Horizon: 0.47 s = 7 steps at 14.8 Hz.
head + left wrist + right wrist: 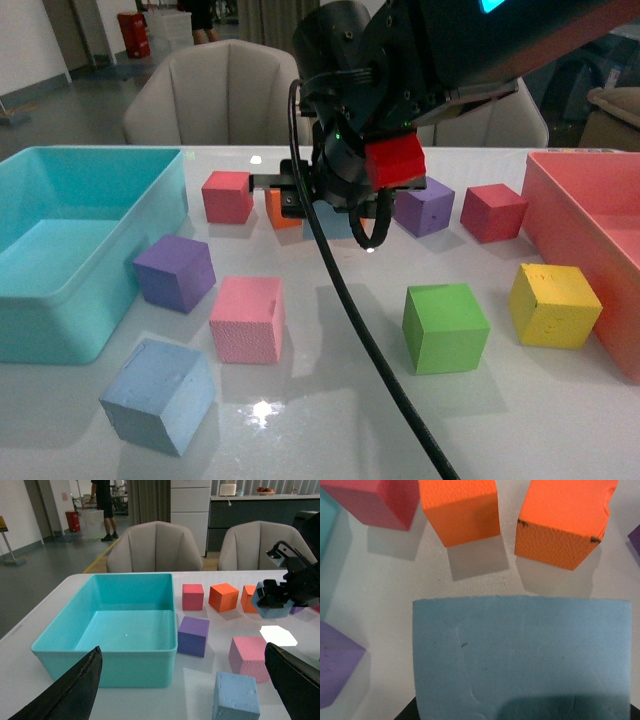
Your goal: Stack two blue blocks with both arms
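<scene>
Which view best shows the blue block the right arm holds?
Left wrist view: the held blue block and the right tool gripping it both show. Right wrist view shows one face only; front view's arm hides most.

I count eleven foam cubes in front of me: two blue blocks (pixel 158 395) (pixel 520 650), two purple cubes (pixel 175 272) (pixel 425 207), two red cubes (pixel 228 196) (pixel 493 212), two orange cubes (pixel 460 510) (pixel 560 525), one pink cube (pixel 247 318), one green cube (pixel 445 327) and one yellow cube (pixel 554 305). There are two bins: one turquoise bin (pixel 60 330) and one pink bin (pixel 580 230). Behind them I see two chairs (pixel 155 547) (pixel 250 545).
</scene>
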Each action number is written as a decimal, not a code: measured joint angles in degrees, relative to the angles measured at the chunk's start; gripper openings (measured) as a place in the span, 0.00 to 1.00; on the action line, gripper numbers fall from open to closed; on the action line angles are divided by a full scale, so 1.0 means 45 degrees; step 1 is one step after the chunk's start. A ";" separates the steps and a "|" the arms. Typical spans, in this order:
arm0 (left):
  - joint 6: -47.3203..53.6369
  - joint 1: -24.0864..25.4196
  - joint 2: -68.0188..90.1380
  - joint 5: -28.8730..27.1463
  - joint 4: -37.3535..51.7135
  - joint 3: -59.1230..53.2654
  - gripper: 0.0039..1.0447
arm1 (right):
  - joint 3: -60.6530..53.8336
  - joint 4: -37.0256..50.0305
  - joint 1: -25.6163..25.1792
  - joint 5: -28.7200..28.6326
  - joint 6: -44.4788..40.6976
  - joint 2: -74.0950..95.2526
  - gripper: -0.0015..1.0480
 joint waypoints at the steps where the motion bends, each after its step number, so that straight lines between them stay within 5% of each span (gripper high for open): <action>1: 0.0000 0.0000 0.0000 0.0000 0.0000 0.0005 0.94 | -0.0005 0.0024 -0.0078 -0.0199 -0.0214 0.0219 0.44; 7: 0.0000 0.0000 0.0000 0.0000 0.0000 0.0005 0.94 | -0.0165 -0.0306 -0.0685 -0.1826 -0.1787 0.0719 0.43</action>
